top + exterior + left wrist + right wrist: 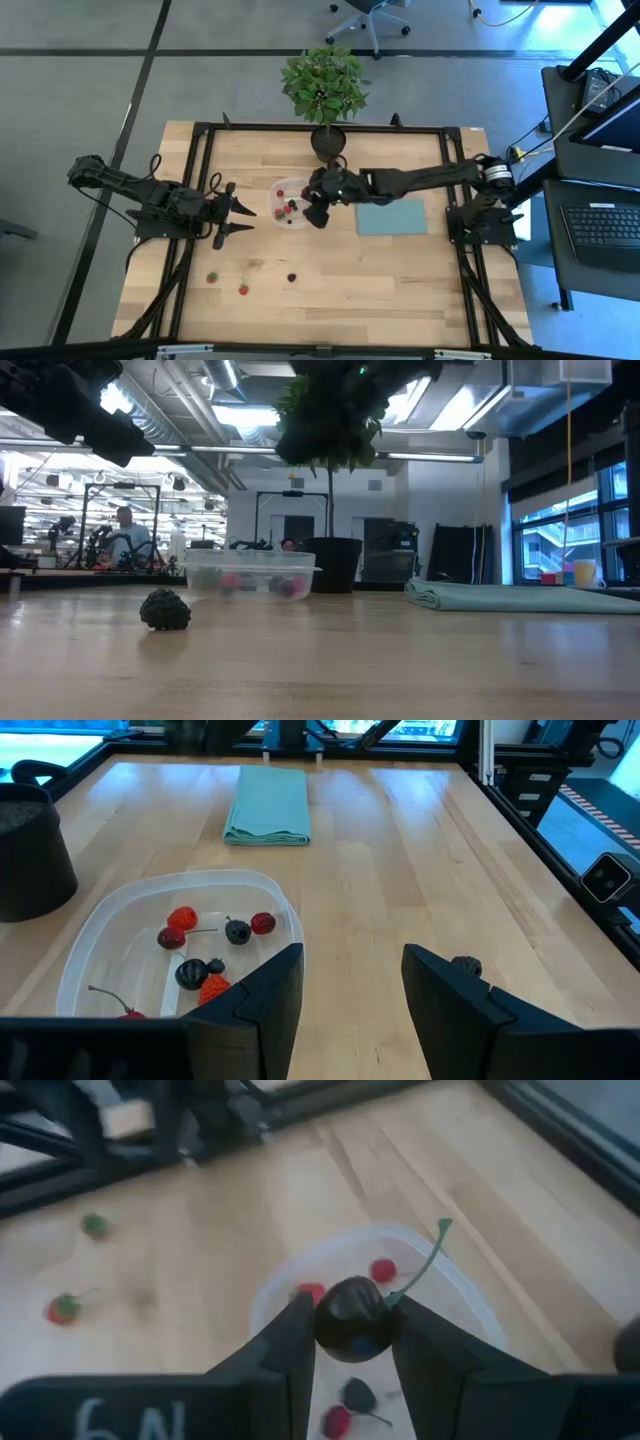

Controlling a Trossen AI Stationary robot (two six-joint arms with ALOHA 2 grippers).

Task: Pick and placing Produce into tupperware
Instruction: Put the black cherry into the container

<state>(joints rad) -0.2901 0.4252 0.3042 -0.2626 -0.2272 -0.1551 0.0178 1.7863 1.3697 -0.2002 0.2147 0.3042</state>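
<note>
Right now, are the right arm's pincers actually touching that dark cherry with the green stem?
Touching. The right wrist view shows the right gripper with a finger pressed against each side of the dark cherry, holding it above the tupperware.

The right arm reaches in from the right edge of the high view toward the centre, its right gripper (352,1342) just left of centre, pointing down with both fingers closed on a dark cherry (352,1320). The left arm lies at the left of the high view, folded low, its left gripper (240,214) pointing right with its fingers spread apart and nothing between them.
</note>
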